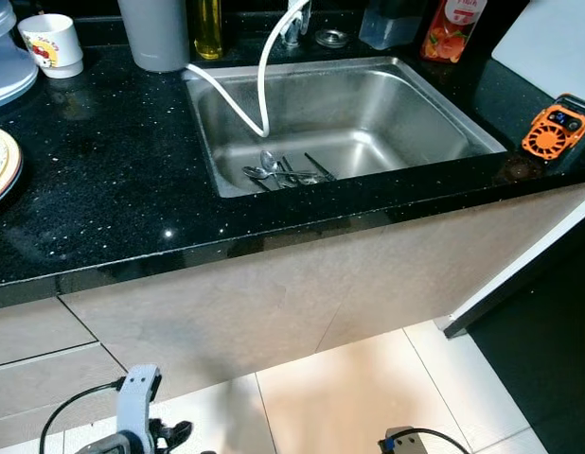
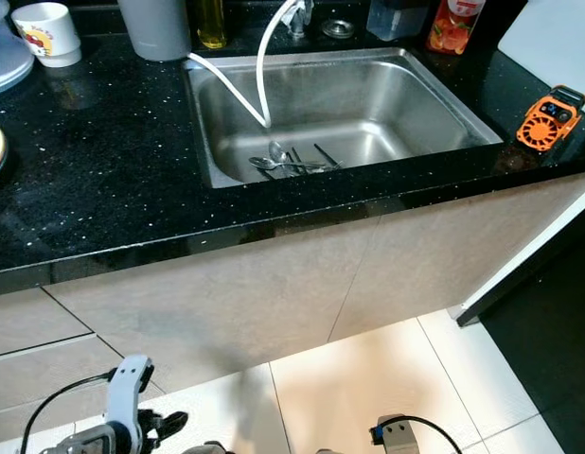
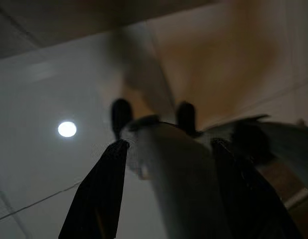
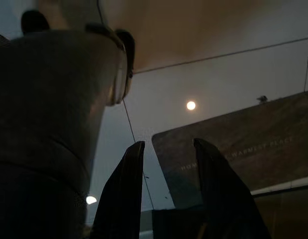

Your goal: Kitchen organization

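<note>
Spoons (image 1: 278,170) lie in the sink (image 1: 387,104), high above both arms, which hang low by the floor. A white hose (image 1: 259,85) dips into the sink. The left gripper (image 3: 166,149) has its fingers spread over the tiles. The right gripper (image 4: 166,149) is spread too, above a dark mat (image 4: 233,149).

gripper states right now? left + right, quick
Left end effector: open, holding nothing, arm hanging low over the floor.
Right end effector: open, holding nothing, also idle over the floor.
</note>
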### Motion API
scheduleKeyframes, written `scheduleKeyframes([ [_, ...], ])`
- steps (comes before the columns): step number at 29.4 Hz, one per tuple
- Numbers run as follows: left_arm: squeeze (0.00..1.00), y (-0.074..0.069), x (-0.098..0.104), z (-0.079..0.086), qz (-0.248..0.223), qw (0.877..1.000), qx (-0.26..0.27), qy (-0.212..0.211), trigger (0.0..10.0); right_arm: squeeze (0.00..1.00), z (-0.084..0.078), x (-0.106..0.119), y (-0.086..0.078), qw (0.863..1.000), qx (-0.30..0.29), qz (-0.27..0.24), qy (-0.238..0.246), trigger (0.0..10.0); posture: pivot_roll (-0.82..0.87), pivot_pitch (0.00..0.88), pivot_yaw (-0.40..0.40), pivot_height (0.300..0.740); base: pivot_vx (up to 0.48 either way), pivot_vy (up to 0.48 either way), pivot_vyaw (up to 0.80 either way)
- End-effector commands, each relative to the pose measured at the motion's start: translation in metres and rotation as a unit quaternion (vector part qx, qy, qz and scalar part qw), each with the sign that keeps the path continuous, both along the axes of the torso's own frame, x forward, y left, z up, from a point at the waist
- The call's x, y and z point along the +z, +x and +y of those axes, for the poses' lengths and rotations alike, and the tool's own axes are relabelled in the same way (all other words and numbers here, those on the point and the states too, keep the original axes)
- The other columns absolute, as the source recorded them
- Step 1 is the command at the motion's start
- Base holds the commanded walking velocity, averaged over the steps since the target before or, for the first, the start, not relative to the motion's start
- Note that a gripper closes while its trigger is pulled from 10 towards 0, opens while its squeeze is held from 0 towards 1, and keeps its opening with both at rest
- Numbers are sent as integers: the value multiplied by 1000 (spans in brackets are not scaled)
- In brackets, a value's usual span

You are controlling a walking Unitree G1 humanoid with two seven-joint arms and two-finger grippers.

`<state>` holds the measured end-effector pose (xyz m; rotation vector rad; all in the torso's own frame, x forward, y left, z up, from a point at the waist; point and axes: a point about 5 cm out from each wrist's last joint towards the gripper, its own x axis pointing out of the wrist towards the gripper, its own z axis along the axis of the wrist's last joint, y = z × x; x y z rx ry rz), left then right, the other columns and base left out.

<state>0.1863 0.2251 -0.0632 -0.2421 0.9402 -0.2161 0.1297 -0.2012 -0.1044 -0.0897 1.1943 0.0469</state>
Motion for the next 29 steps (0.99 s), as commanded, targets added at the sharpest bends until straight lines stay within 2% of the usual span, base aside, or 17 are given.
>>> scheduleKeyframes([
  [1, 0, -5, -4, 2, 10, 1000, 14, 12, 10000, 0, 0, -2, -4, 1000, -12, 6, 2, 10000, 78, 73, -24, 740, 0, 0, 0],
  [8, 0, -4, -6, 4, 15, 999, 8, 32, 10000, 0, 4, -1, -1, 1000, -26, -2, 12, 10000, 45, 63, -17, 740, 0, 0, 0],
  [10, 0, 5, -3, 5, 5, 999, 16, 34, 10000, 0, 3, -2, -5, 1000, -28, 3, 13, 10000, 36, 67, -20, 740, 0, 0, 0],
  [14, 0, 10, 0, 6, -4, 999, 30, 32, 10000, 0, 0, -2, -5, 1000, -29, 3, 11, 10000, 22, 69, -9, 740, 0, 0, 0],
  [20, 0, 12, 2, 10, -4, 999, 34, 41, 10000, 0, -3, -1, -5, 999, -44, -1, 12, 10000, 14, 70, -3, 740, 0, 0, 0],
  [24, 0, 17, 5, 14, -16, 998, 46, 40, 10000, 0, 2, -2, -6, 999, -47, -1, 18, 10000, 28, 67, 4, 740, 0, 0, 0],
  [29, 0, 13, 2, 14, -9, 998, 42, 51, 10000, 0, 2, -1, -4, 998, -52, -6, 16, 10000, 33, 65, 0, 740, 0, 0, 0],
])
